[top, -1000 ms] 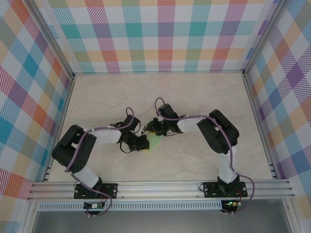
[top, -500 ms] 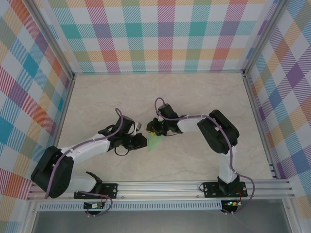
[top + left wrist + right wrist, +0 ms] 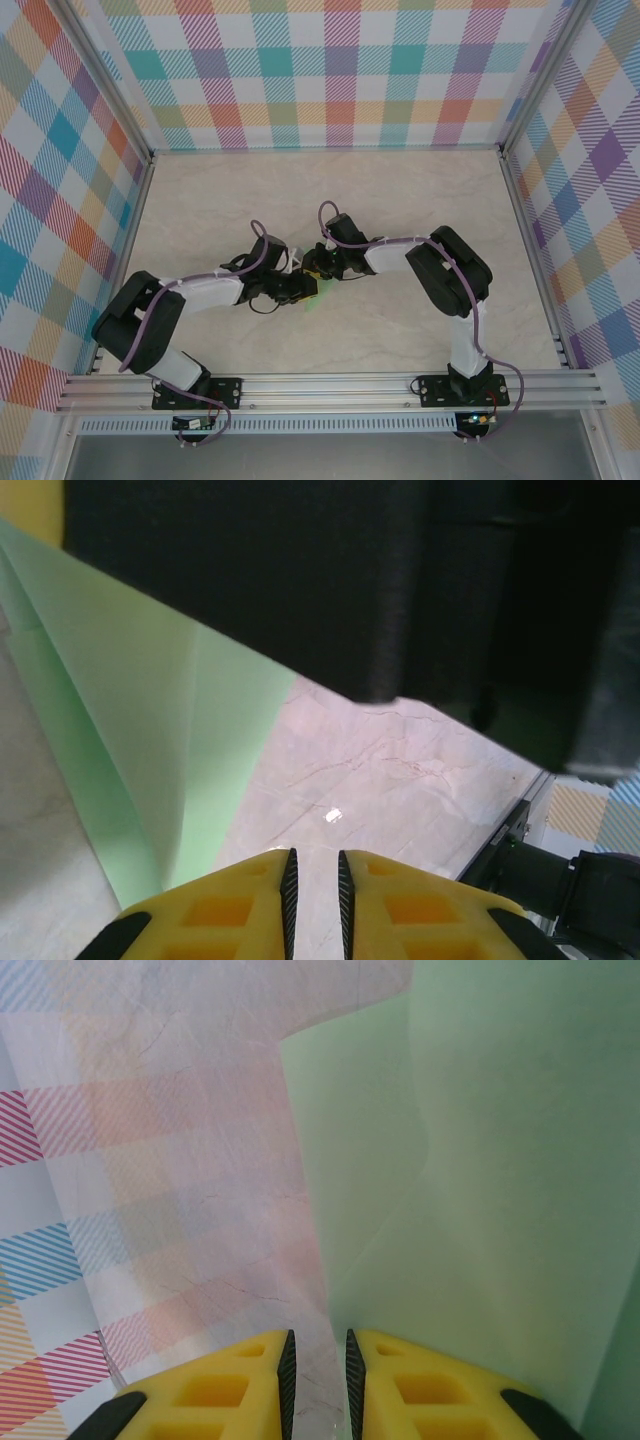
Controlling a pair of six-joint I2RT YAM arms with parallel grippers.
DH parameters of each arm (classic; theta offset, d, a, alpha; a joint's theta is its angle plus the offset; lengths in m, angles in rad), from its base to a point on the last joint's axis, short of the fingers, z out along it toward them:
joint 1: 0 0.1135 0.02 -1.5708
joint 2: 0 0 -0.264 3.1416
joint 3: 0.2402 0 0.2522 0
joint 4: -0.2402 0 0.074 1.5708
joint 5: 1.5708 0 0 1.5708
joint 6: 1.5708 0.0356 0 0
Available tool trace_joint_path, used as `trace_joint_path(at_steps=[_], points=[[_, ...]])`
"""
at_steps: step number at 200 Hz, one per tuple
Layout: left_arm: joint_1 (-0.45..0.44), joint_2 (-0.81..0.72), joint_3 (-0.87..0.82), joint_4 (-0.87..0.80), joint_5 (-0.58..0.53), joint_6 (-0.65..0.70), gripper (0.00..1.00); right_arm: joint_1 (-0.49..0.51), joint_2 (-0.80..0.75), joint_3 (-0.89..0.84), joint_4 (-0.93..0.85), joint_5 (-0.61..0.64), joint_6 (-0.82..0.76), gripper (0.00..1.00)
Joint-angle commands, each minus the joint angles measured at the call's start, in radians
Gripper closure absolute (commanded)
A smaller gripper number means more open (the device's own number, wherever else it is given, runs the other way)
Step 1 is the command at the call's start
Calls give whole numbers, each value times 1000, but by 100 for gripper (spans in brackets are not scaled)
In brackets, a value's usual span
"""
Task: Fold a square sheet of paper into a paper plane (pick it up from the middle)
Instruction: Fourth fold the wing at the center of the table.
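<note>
From above, the left claw (image 3: 297,288) sits low over the middle of the tabletop (image 3: 420,200), its tip right beside the right one. The left wrist camera shows its yellow fingers (image 3: 220,910) a narrow slit apart, with bare marble showing through the slit and nothing between the pads.

The pale green sheet of paper (image 3: 150,730) lies just ahead and to the left of those fingers. It is already folded, with long creases running its length and a layered edge along its lower left side. From above it is no more than a small green sliver between the two claws and just below them.

The black body of the right arm (image 3: 350,580) hangs across the top of the left wrist view and hides the far end of the paper. A yellow patch shows in that view's top left corner, at the paper's upper end.

The right claw (image 3: 318,270) reaches in from the right. In its own camera the fingers (image 3: 430,1380) also stand a thin slit apart, very close to the paper, whose left edge runs down to the slit. I cannot tell whether it is pinched there.

The checked walls (image 3: 340,70) are mirrored in the tabletop to the left of the paper
</note>
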Motion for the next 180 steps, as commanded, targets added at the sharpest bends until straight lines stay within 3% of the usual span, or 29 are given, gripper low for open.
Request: trace_joint_path(at_steps=[1,33,180], points=[[-8,34,26,47,10,15,80,4,65,-56,-175,58,-6,76],[-8,60,28,-4,-36,57,80,5,65,-59,-174,58,-5,77],[-8,60,-93,-121,-27,164,83,5,68,-62,-177,62,-4,76]])
